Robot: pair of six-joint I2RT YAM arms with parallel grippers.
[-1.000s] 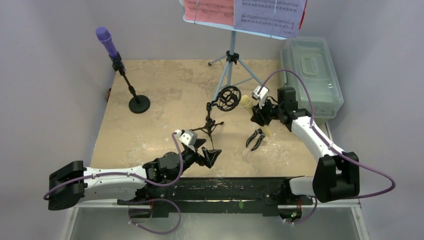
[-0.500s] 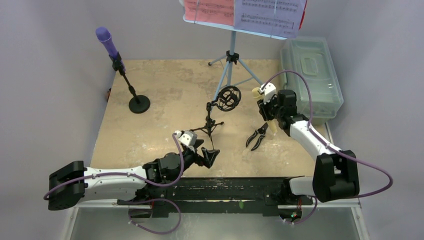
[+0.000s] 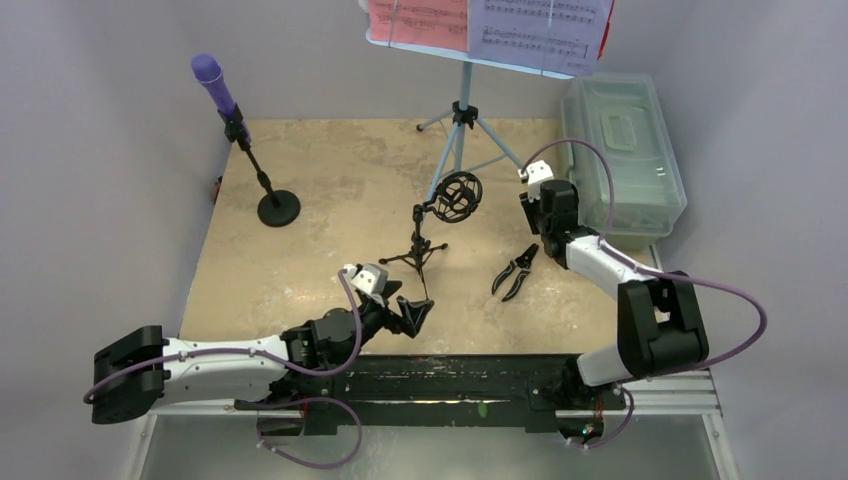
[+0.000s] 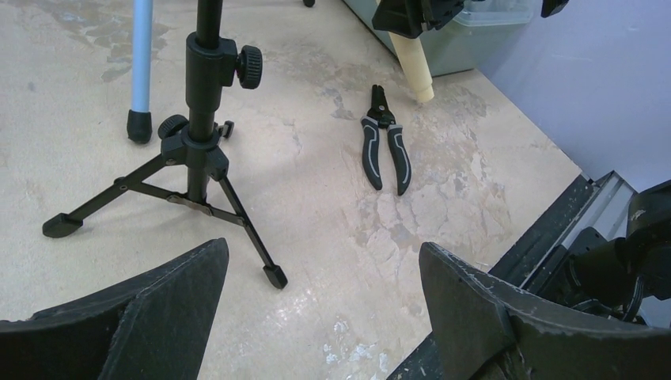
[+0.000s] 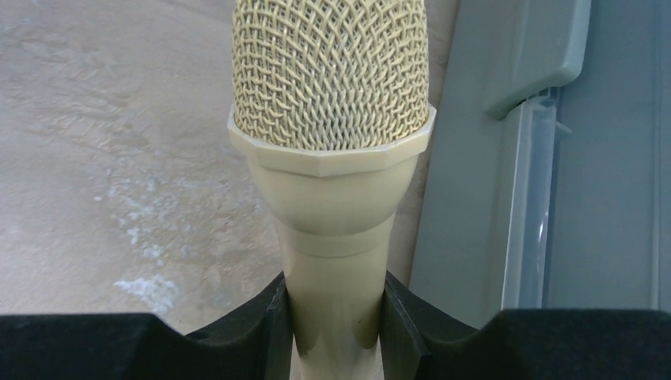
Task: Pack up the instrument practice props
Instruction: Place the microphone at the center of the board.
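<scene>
Right hand (image 5: 335,317) was seen clenched on the handle of the cream microphone (image 5: 331,87), which was held roughly upright, mesh head up, above the bench (image 3: 330,190) and just beside the translucent plastic box (image 3: 625,150). Black-handled pliers (image 3: 515,272) were laid flat on the bench nearby. Left hand (image 3: 412,314) was held released, fingers wide apart, low near the front edge, facing the black mic tripod (image 4: 198,150). Further back, sheet-music pages (image 3: 420,20) were carried on the light-blue music desk (image 3: 463,95), and the purple microphone (image 3: 212,80) was tilted on its round-base pole (image 3: 270,195).
</scene>
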